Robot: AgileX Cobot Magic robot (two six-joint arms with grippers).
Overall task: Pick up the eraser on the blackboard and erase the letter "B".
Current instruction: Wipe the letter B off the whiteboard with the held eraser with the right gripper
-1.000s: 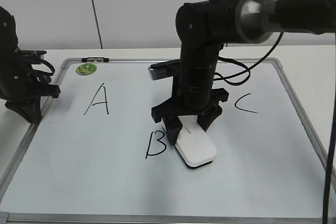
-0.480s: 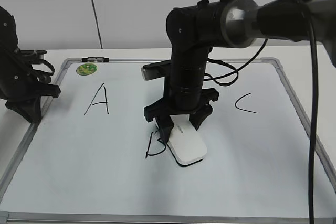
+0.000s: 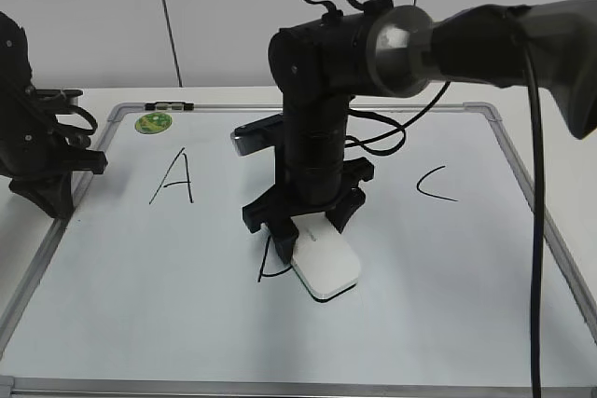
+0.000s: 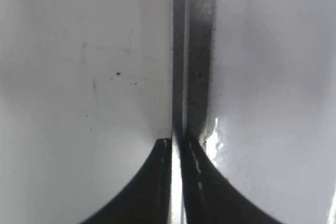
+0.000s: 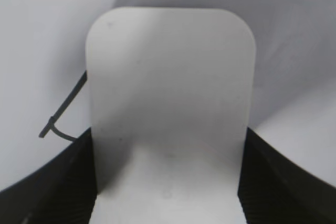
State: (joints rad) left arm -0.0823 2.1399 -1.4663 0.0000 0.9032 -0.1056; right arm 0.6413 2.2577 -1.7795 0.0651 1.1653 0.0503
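Observation:
The blackboard [image 3: 140,305] is a white board in a silver frame lying flat on the table. My right gripper [image 3: 308,228] is shut on the white eraser [image 3: 326,267] and presses it flat on the board, over the letter "B" [image 3: 268,266]. Only the B's left stroke and lower curve still show beside the eraser. In the right wrist view the eraser [image 5: 168,103] fills the space between the black fingers [image 5: 52,187], with a bit of black stroke [image 5: 65,114] at its left. My left gripper [image 4: 177,142] is shut and empty over the board's left frame edge [image 4: 194,51].
A black "A" [image 3: 174,177] is on the board's left and a black "C" [image 3: 436,184] on its right. A round green magnet [image 3: 153,122] and a dark marker [image 3: 169,105] lie at the board's far left corner. The left arm [image 3: 33,137] stands at the left edge.
My right gripper has slid the eraser leftward across the board, onto the B. The B's right-hand loops are no longer visible. The left arm has not moved.

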